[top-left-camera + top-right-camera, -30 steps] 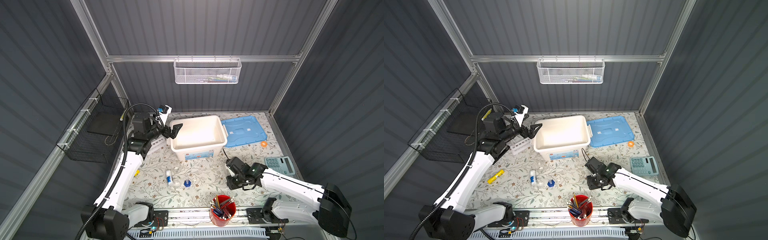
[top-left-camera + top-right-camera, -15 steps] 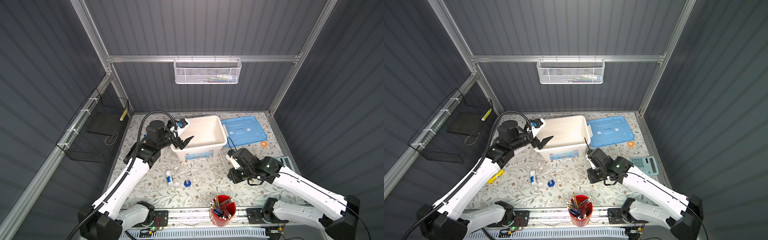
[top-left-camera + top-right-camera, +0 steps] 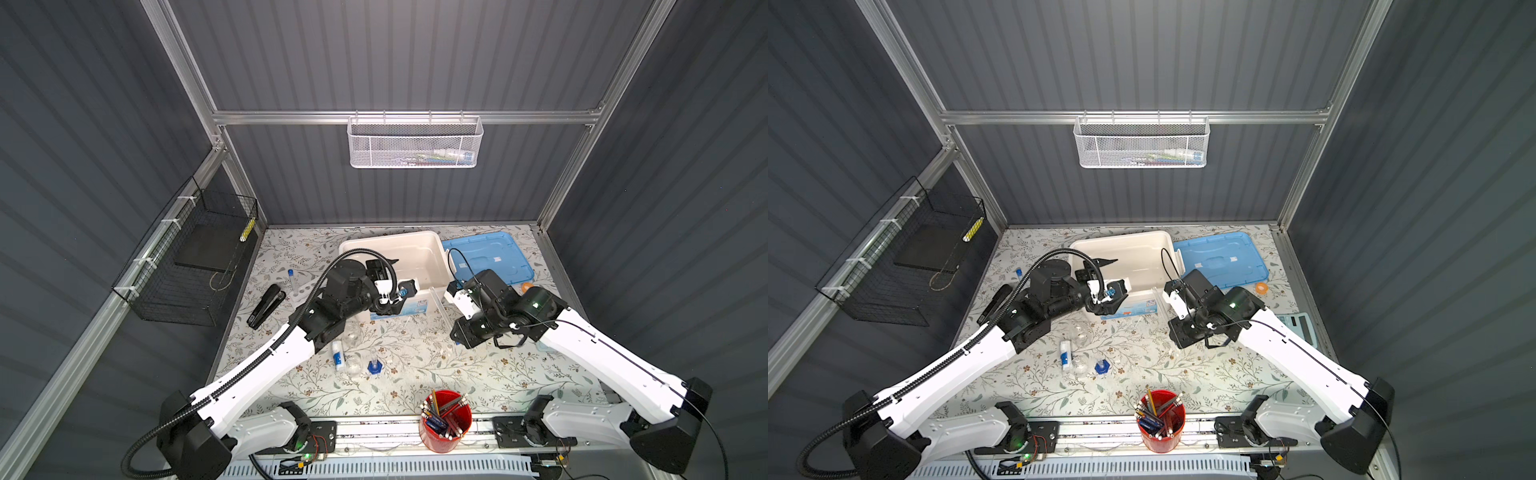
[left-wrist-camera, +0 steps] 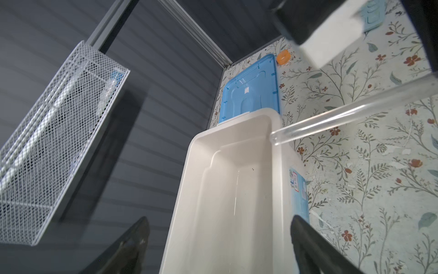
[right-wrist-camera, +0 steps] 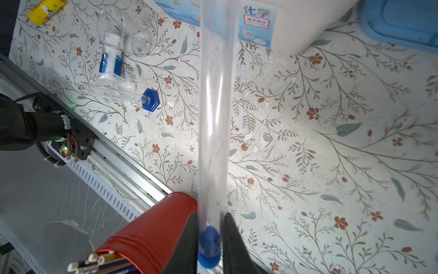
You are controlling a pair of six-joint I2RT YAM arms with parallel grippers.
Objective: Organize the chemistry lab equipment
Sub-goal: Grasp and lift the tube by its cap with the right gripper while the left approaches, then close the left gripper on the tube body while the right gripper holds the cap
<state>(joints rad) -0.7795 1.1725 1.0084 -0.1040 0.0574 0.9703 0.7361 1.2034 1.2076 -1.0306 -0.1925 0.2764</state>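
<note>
- Pinching the long clear tube with a blue cap (image 5: 214,118) just above that cap, the right gripper (image 5: 210,217) has a finger pressed to each side of it. The tube hangs in the air, clear of the floral table cover (image 5: 331,142).
- The tube's open end reaches the rim of the white plastic bin (image 4: 237,123). Whether it is over the rim or just beside it cannot be told.
- The tube looks light, stiff, slick and breakable. Because it is round and held at one end, it could swivel in the pinch, so a gentle hold nearer its middle would steady it better.
- The left gripper (image 4: 219,218) hovers above the bin's hollow with its jaws spread wide and nothing between them.
- A round-bellied clear flask (image 5: 125,30) and a slim measuring cylinder with a blue hexagonal foot (image 5: 150,99) sit on the cover, well apart from the held tube. Both look equally fragile, and the flask's neck and the cylinder's shaft are the natural places to grip them.
- The bin's paper label (image 5: 257,21) reads 化学 in large teal characters. The smaller lines beneath are too fine to read.
- A flat blue lid (image 4: 248,90) lies to the right of the bin, and a red cup of pencils (image 5: 147,227) stands near the table's front edge.
</note>
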